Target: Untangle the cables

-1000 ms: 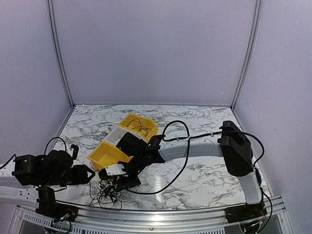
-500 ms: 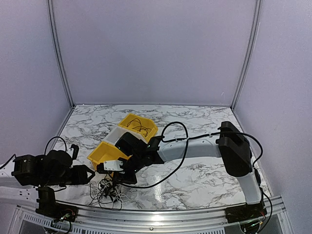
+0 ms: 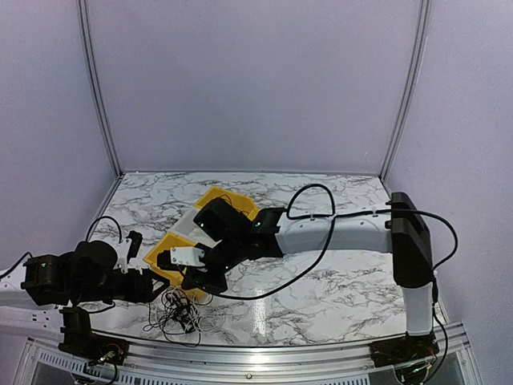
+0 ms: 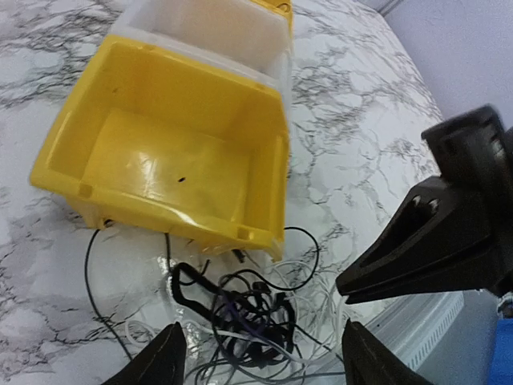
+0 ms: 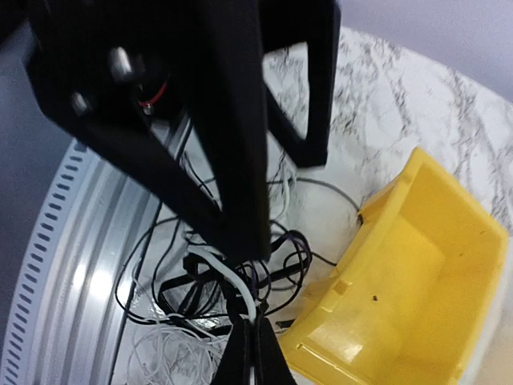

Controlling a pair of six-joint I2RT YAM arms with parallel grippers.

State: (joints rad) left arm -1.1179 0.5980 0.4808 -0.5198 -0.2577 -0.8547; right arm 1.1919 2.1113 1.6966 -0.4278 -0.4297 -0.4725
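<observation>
The cables (image 3: 178,314) lie as a loose tangle of thin black and white cords on the marble table, near its front edge and just in front of a yellow bin (image 3: 167,250). My right gripper (image 5: 250,346) is shut on a white cable (image 5: 231,277) that rises out of the tangle (image 5: 240,265). From above, the right gripper (image 3: 192,290) points down at the pile's far side. My left gripper (image 4: 264,357) stands open low over the tangle (image 4: 256,309), one finger on each side, touching nothing. It sits left of the pile in the top view (image 3: 152,289).
The near yellow bin (image 4: 176,152) is empty and touches the tangle's far side. Behind it stand a white bin (image 3: 191,224) and a second yellow bin (image 3: 228,202) with cords inside. The metal front rail (image 5: 64,265) runs right beside the pile.
My right gripper has closed onto the white cable and its arm has moved up, with the elbow shifting right. The left gripper has opened slightly wider and edged toward the tangle.
</observation>
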